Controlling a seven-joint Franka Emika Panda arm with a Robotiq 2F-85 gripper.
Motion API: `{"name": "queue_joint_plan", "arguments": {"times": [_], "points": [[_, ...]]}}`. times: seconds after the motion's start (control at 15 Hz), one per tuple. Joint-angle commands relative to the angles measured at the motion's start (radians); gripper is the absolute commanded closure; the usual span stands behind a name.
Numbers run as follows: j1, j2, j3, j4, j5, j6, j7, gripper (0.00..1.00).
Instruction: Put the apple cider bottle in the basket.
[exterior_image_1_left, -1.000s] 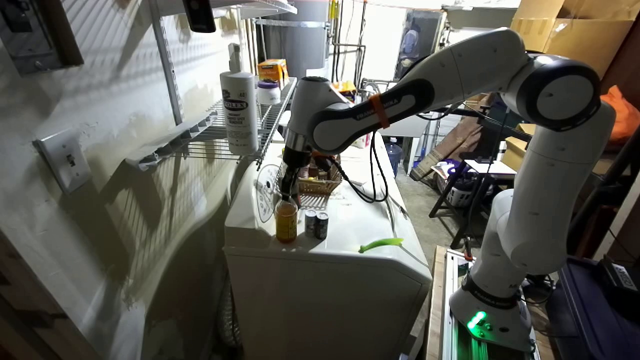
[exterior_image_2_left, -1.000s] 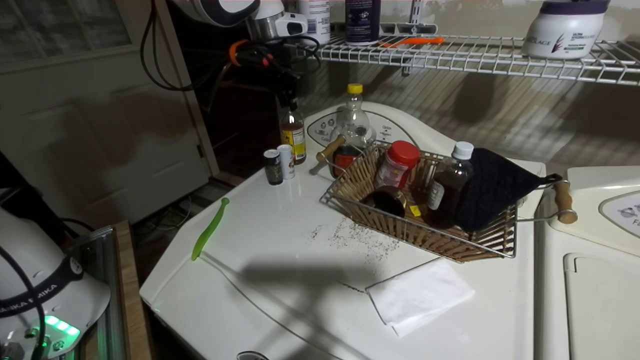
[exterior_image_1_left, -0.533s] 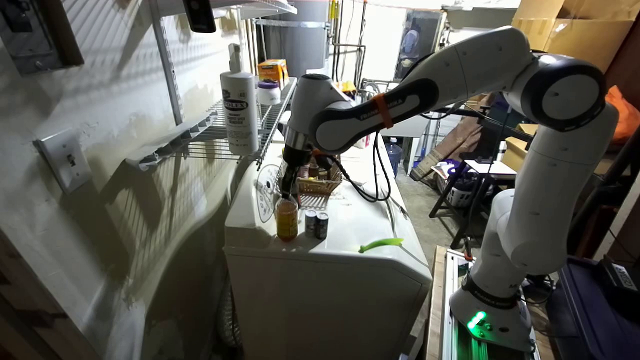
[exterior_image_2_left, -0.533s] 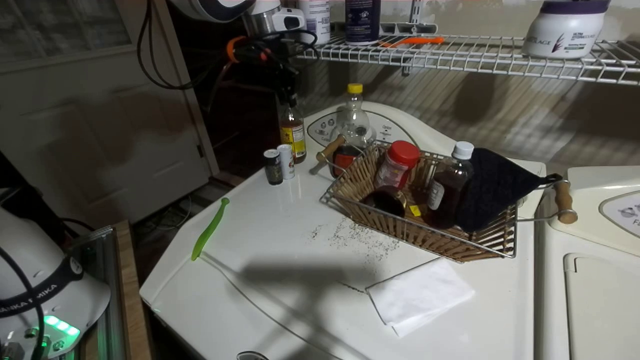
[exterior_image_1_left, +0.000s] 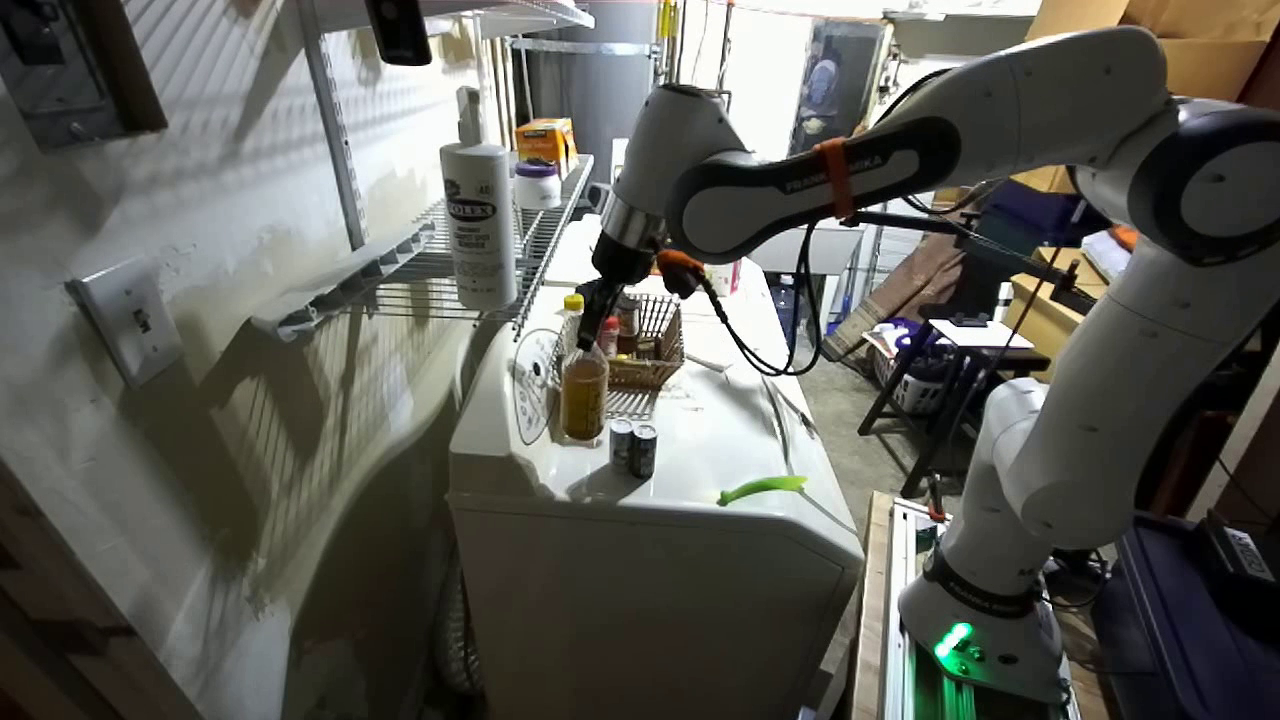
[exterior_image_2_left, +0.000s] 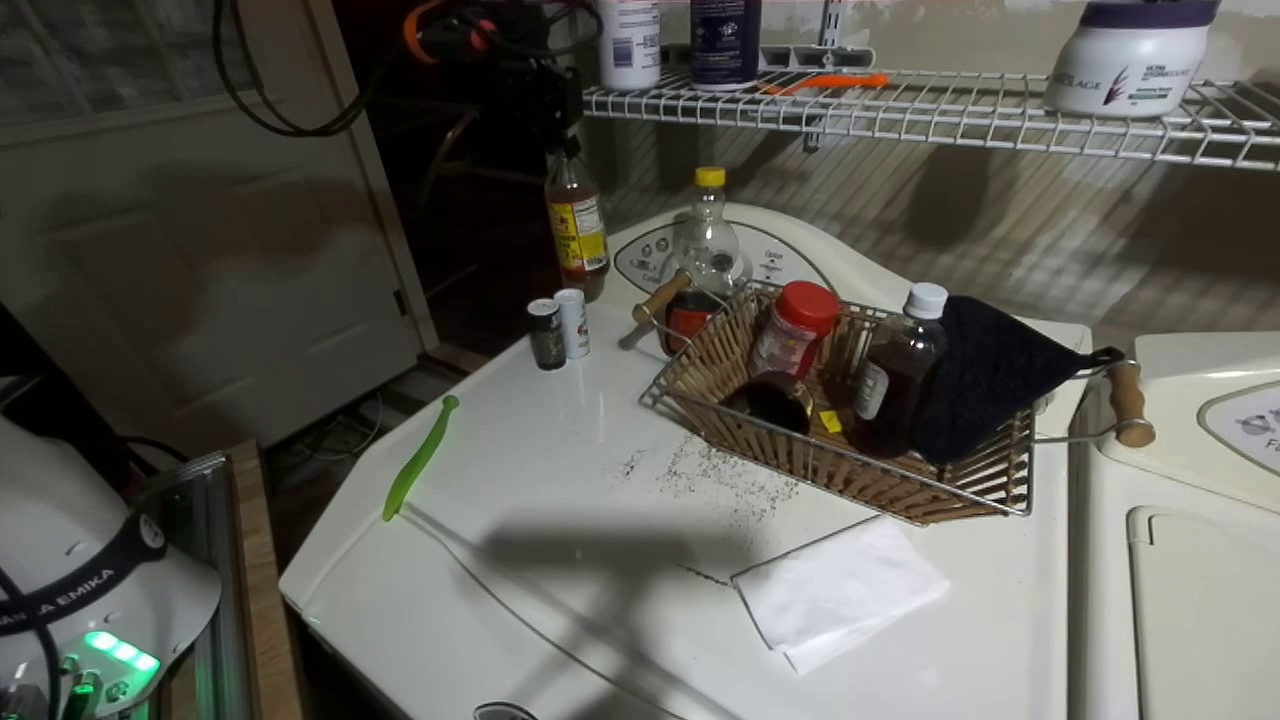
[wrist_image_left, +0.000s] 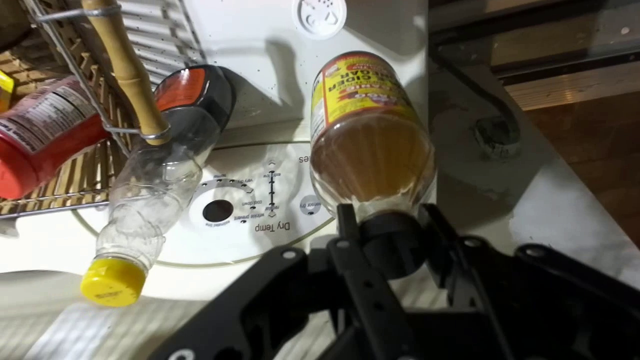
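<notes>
The apple cider bottle (exterior_image_1_left: 583, 400) has amber liquid, a yellow label and a black cap. It also shows in an exterior view (exterior_image_2_left: 578, 235) and in the wrist view (wrist_image_left: 372, 150). My gripper (wrist_image_left: 387, 207) is shut on its cap and neck, one finger on each side; it shows in both exterior views (exterior_image_1_left: 588, 340) (exterior_image_2_left: 565, 145). The bottle hangs roughly upright a little above the white dryer top. The basket (exterior_image_2_left: 860, 480) is brown slats with a wire rim and wooden handles, also in an exterior view (exterior_image_1_left: 645, 378). It stands beside the held bottle, apart from it.
A clear bottle with a yellow cap (exterior_image_2_left: 708, 250) stands between held bottle and basket. Two small shakers (exterior_image_2_left: 558, 330) stand near the dryer edge. The basket holds a red-lidded jar (exterior_image_2_left: 800, 320), a white-capped bottle (exterior_image_2_left: 900, 370) and a dark cloth (exterior_image_2_left: 990, 370). A wire shelf (exterior_image_2_left: 950, 125) hangs above.
The gripper has risen with the apple cider bottle, lifting it off the dryer top. In an exterior view the arm has also shifted up and to the right. The basket has not moved.
</notes>
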Motion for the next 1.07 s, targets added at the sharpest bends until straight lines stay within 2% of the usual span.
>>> {"name": "queue_joint_plan", "arguments": {"times": [0.0,0.27,0.53,1.0], "points": [[-0.021,-0.140,-0.005,-0.058,-0.019,-0.020,0.064,0.90],[-0.074,-0.227,-0.031,-0.084,-0.021,-0.056,0.133,0.90],[-0.132,-0.272,-0.081,-0.088,-0.007,-0.059,0.149,0.90],[-0.237,-0.183,-0.173,-0.019,-0.023,0.065,0.152,0.90]]}}
